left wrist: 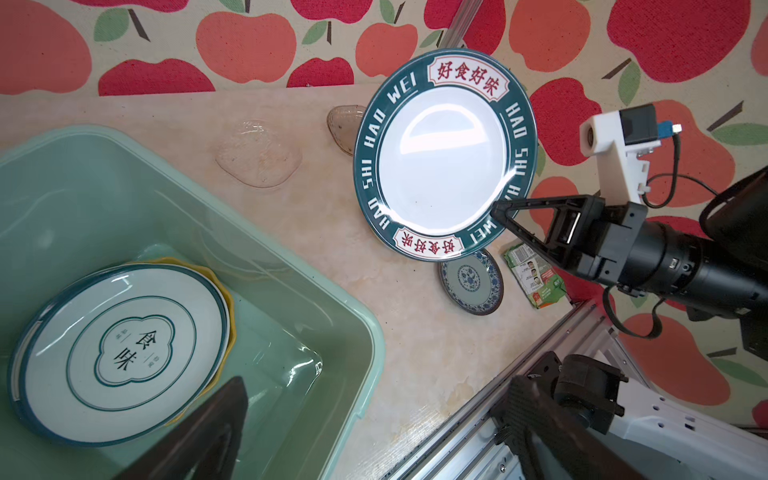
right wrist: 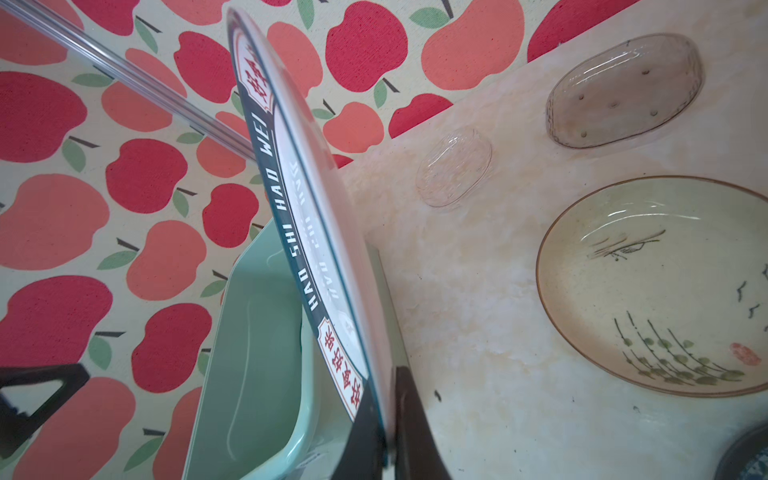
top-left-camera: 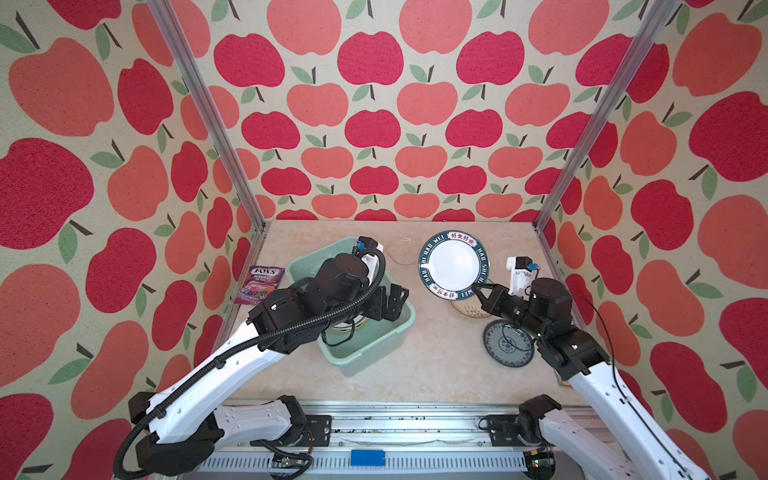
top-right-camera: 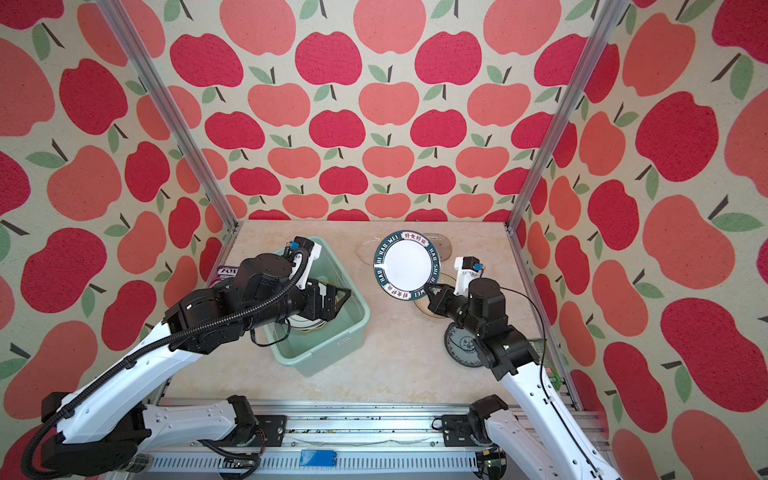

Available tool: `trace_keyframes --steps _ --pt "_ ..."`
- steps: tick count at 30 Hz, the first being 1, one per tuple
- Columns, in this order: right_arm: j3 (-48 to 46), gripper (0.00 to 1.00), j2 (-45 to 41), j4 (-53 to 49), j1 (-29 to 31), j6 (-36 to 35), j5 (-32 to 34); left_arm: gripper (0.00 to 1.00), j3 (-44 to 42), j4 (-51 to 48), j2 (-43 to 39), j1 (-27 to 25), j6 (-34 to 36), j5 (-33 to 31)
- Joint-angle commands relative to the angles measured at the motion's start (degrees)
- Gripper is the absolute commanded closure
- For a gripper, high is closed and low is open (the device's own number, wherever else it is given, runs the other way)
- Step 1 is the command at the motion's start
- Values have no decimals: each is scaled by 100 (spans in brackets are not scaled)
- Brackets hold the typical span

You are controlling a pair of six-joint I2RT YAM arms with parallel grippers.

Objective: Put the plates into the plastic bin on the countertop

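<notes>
Left fingers (left wrist: pixel 208 436): spread, above bin (left wrist: pixel 291 291)
Right fingers (left wrist: pixel 505 212): pinching lettered plate (left wrist: pixel 440 166) rim, tilted above counter (left wrist: pixel 415 332)

Beige marble-look countertop (top-left-camera: pixel 436 374) is carrying seven items. Mint-green bin (top-left-camera: pixel 374 349) is sitting left of centre, angled to the edges. Clear glass plate (left wrist: pixel 258 154) and smoky glass plate (right wrist: pixel 625 89) are lying apart near the back wall. Cream plate (right wrist: pixel 656 286), painted with reeds, is resting right of centre. Blue-patterned plate (top-left-camera: pixel 509 345) is lying just in front of it. Purple candy packet (top-left-camera: pixel 259 284) is lying at the left edge. Green packet (left wrist: pixel 534 272) seems to be lying at the right edge; poorly seen.
</notes>
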Motion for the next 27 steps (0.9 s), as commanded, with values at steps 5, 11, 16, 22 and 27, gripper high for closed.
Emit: trace_keyframes --steps 5,11,16,22,27 --pt "262 100 111 517 -39 677 -1908 1 -291 342 -70 884 -566 1805" --pt "434 100 346 926 -39 1033 -2480 0 -357 312 97 1043 -535 1993" --pt "480 100 424 1006 -38 1114 -2655 6 -365 511 301 1046 -555 2122" --pt "396 100 415 1286 -37 1326 -2891 18 -466 913 411 1040 -609 2094" --pt "375 100 430 1382 -23 1444 -3085 40 -634 1249 394 1034 -668 2006"
